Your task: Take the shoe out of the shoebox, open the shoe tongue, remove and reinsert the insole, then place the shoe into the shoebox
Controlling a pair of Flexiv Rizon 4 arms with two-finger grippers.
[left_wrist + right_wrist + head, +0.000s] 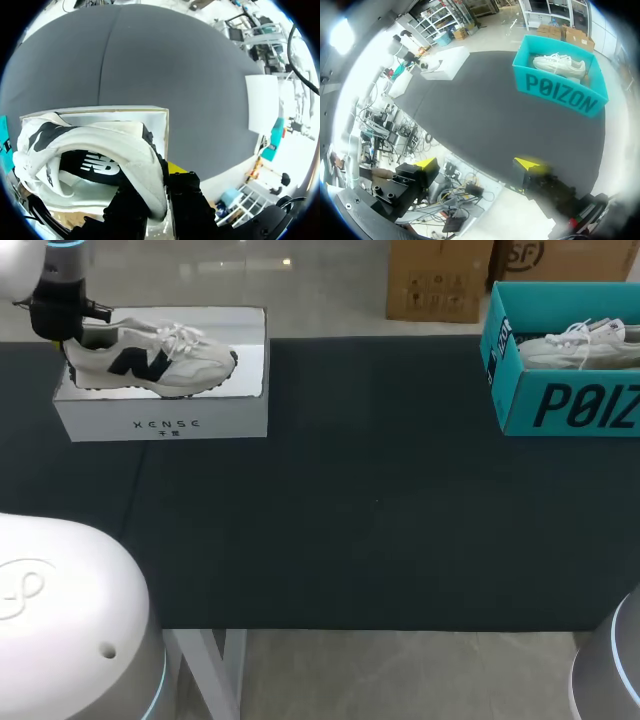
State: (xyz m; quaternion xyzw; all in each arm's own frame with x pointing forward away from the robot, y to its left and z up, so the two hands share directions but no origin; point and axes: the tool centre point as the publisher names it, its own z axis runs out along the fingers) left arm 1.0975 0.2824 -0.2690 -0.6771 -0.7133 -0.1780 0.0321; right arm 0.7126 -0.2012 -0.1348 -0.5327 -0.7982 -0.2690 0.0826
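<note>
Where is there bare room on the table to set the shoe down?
The table is bare across the middle, between the white shoebox far left and the teal shoebox far right, and along the near edge. Crowded only at the white shoebox, where the left gripper grips the shoe by its heel.

You have a short row of small dark capitals, with two tiny characters beneath it, on the front wall of the white shoebox (pixel 165 425). Large dark capitals run across the front wall of the teal shoebox (pixel 585 405); the right wrist view shows the word whole. The sneaker (pixel 150 360) bears a dark letter logo on its side, and the left wrist view shows a white logo inside it.
</note>
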